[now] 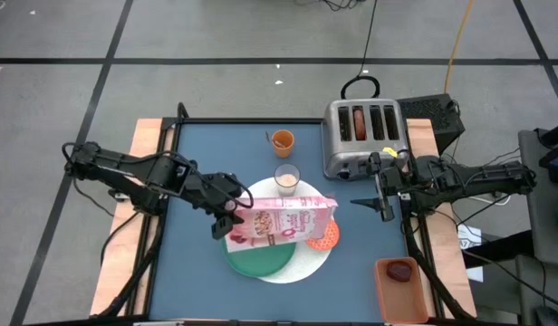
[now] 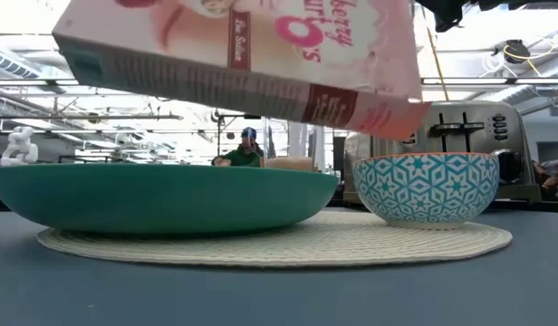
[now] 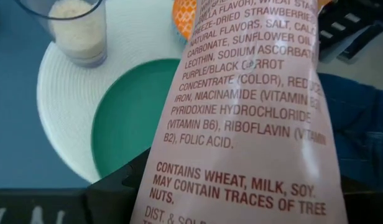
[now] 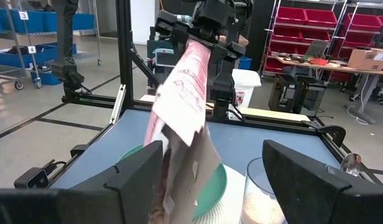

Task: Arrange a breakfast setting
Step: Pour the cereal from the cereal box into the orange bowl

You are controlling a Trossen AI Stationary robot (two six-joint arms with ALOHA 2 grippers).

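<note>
The left end effector [image 1: 226,217] pinches the closed end of the pink cereal box [image 1: 283,220] and holds it aloft, nearly on its side, with the open flap end hanging over the small orange bowl [image 1: 324,237]. In the right wrist view the box dangles from that end effector with its flaps splayed, so cereal could drop at any time. The bowl sits on the large white woven mat [image 1: 308,261], just beside the green round plate [image 1: 261,257], and that closeness is the first risk: if the box mouth swings off line, cereal lands on the plate or the mat instead of in the bowl.

The second risk is the grip. The box is held at one end only, well away from its middle, so it can twist or slide out between the fingers and fall onto the bowl.

The milk glass [image 1: 287,178] stands on the mat's far edge, just beyond the box. A sweep of the box that way could knock it over. The orange cup [image 1: 282,140] lies farther out from the bowl, safer.

The right end effector [image 1: 385,200] hovers above the surface with fingers spread and empty, between the bowl and the toaster [image 1: 362,136]. If it comes in now, it could clip the box's free end.
</note>
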